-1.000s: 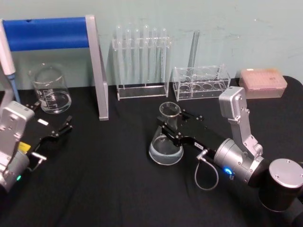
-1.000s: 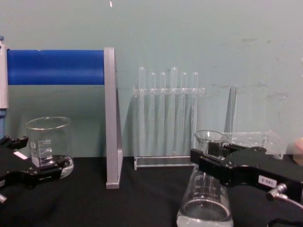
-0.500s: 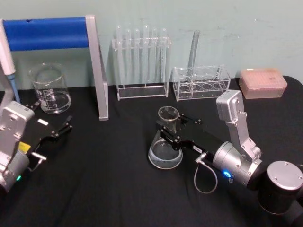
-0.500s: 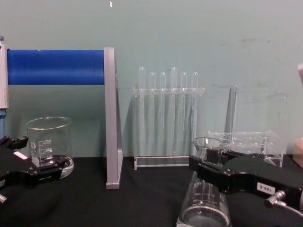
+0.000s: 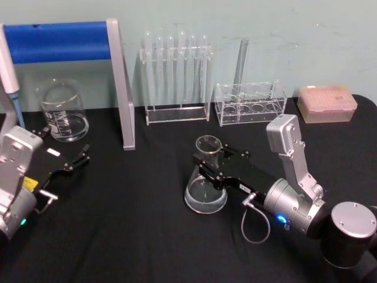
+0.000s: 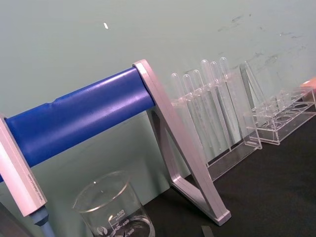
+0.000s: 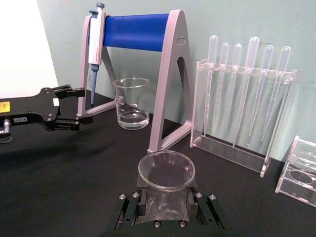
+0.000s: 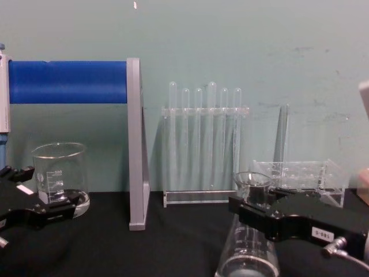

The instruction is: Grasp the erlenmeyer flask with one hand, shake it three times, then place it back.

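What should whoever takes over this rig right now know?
Right tool: shut on the flask at its neck, mid-table in front of the tube rack; whether the base touches the cloth cannot be told.
Left tool: open, idle at the left near the beaker.
Done: grasp made. Shake count cannot be told.
Left: finish any shakes, set the flask down, release.

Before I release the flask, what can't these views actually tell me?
- Whether the erlenmeyer flask base touches the table: in the chest view the frame's lower edge cuts it off.
- Flask graduation marks: too small to read.
- Left gripper sits idle near the beaker.
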Motion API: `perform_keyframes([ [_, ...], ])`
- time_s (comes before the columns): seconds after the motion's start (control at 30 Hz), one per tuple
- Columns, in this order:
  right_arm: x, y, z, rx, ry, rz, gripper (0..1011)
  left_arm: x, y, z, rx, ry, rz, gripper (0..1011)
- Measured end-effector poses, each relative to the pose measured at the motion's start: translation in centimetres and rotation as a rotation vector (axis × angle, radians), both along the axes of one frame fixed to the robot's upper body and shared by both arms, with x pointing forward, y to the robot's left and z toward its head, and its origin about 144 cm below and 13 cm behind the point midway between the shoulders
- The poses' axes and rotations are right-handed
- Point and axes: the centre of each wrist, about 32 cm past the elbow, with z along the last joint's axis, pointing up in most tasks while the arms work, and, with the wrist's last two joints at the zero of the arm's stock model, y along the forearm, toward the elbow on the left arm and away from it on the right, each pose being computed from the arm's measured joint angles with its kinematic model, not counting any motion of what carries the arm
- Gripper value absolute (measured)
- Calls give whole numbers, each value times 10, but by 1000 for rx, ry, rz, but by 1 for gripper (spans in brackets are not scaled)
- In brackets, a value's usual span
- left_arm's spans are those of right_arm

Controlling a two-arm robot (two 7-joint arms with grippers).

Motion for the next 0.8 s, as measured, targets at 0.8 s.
perform_keyframes([
  [0.8,-1,0,0,-7,-2,2,471,0,0,0,0,0,0,1001],
])
